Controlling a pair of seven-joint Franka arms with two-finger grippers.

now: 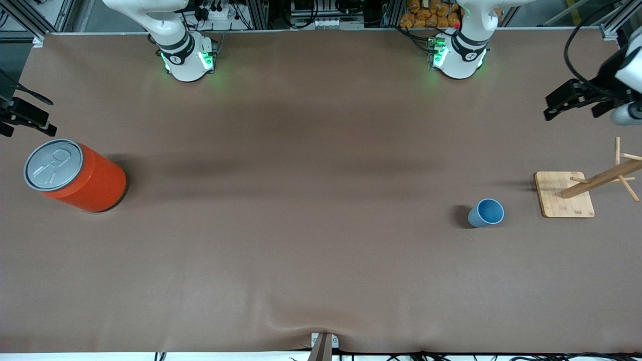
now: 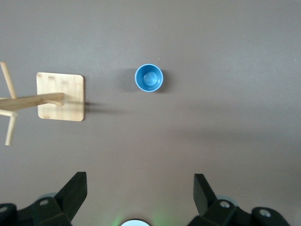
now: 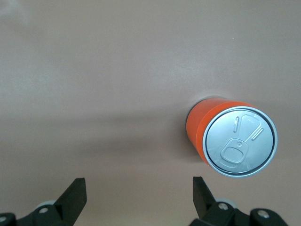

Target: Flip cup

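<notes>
Your cup [image 1: 486, 212] stands upright on the table [image 1: 301, 225], mouth up, toward the left arm's end, just beside the wooden rack [image 1: 582, 190] with its square base and pegs; the two do not touch. From the left wrist view you look straight down into the cup [image 2: 149, 77], with the rack [image 2: 60, 96] beside it.

Your left gripper [image 1: 572, 100] hangs in the air above the table's edge at its own end, fingers [image 2: 73, 190] spread wide, grasping nothing.

Your right gripper [image 1: 25, 120] hangs above the table's edge at its own end, next to the orange can [image 1: 75, 175], fingers [image 3: 73, 195] released and empty. The can [image 3: 230, 141] stands upright, grey lid up.
</notes>
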